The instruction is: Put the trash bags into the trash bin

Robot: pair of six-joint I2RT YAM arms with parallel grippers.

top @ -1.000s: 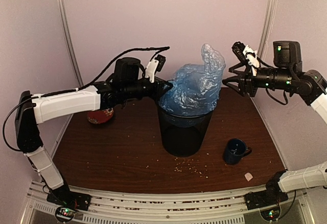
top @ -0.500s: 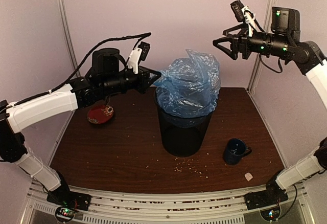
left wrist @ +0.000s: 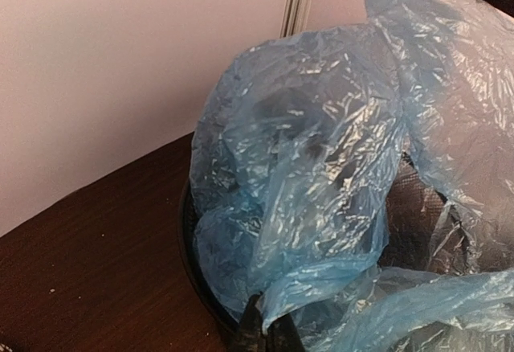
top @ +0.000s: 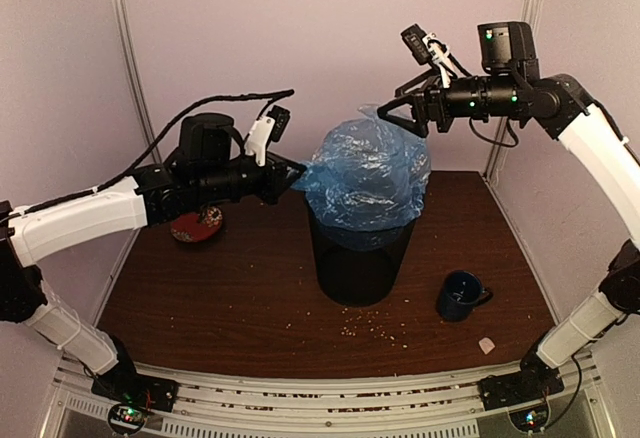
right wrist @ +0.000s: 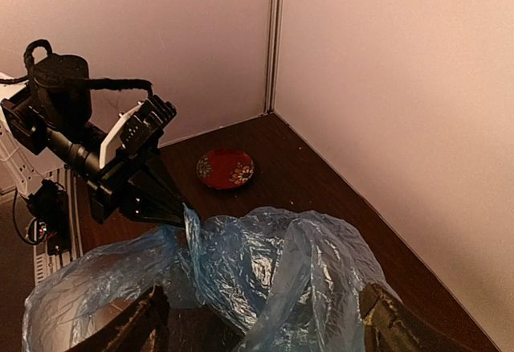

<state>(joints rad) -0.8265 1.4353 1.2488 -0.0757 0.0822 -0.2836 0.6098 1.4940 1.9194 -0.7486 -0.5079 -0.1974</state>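
Light-blue translucent plastic film bag is bulging out of the round black wire-mesh wastebasket, its lower part sitting inside the rim. The wastebasket is standing on the dark wooden bench. The left claw is pinching the bag's left edge, fingers pressed together on the film. The right claw is hovering spread wide just above the bag's top.

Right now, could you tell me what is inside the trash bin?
The trash bag fills the mouth of the trash bin, bulging above its rim; the film hides anything beneath.
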